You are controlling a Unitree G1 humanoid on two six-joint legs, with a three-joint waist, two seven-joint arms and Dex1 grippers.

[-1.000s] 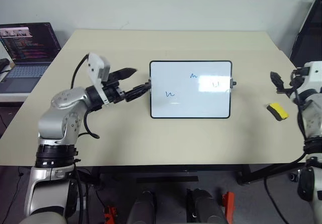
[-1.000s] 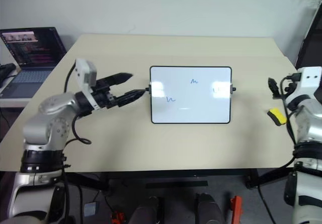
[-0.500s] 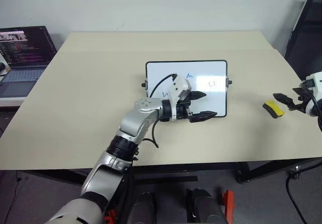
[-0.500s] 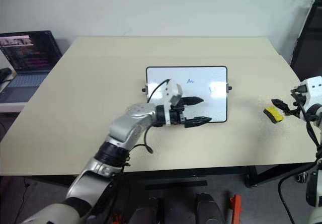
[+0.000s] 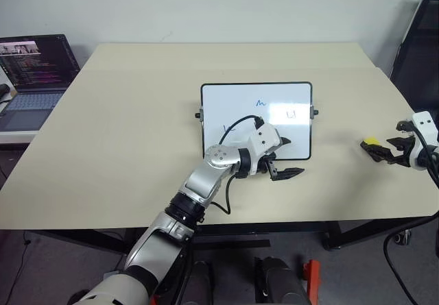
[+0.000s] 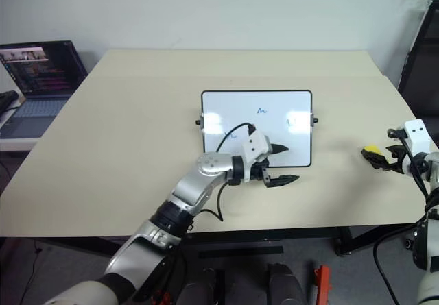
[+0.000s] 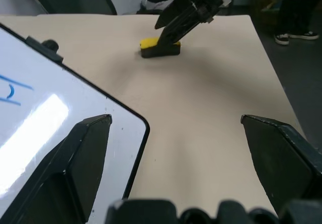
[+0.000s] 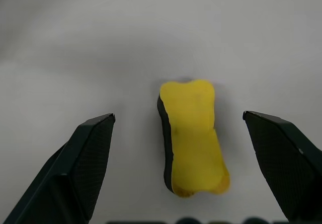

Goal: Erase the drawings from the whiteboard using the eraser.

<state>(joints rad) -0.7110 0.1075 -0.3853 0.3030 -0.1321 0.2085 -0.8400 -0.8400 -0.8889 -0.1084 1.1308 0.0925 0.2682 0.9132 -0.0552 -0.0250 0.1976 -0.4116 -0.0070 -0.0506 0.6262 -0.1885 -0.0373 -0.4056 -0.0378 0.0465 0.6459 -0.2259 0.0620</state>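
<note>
Table (image 5: 123, 133): beige top, carrying the whiteboard and the eraser.

Whiteboard (image 5: 256, 110): white, glossy, thin black frame with a small knob on each short side. Stands near the table's middle. A bright glare patch sits on its surface.

Drawings: three thin blue marks on the board. One (image 5: 261, 103) in the upper centre; one (image 5: 291, 114) toward the robot's right edge; one (image 5: 228, 128) low on the robot's left side, partly behind a black cable.

Eraser (image 8: 193, 136): yellow block on a dark base, resting on the table well to the right of the board, near the table's right edge. In the right wrist view it lies between the two finger tips, nearer the middle, touching neither.

Right gripper (image 5: 389, 149): fingers spread wide, one on each side of the eraser, just above the table. Nothing clamped. The left wrist view shows its finger tips (image 7: 168, 30) down at the eraser, but contact cannot be judged there.

Left gripper (image 5: 283, 159): fingers apart, holding nothing. It reaches across in front of the robot and sits at the board's near right corner, one finger (image 7: 83, 148) over the white surface, the other over bare table just off the frame.

Laptop (image 5: 31, 72): open, screen lit, on a separate surface to the far left.
</note>
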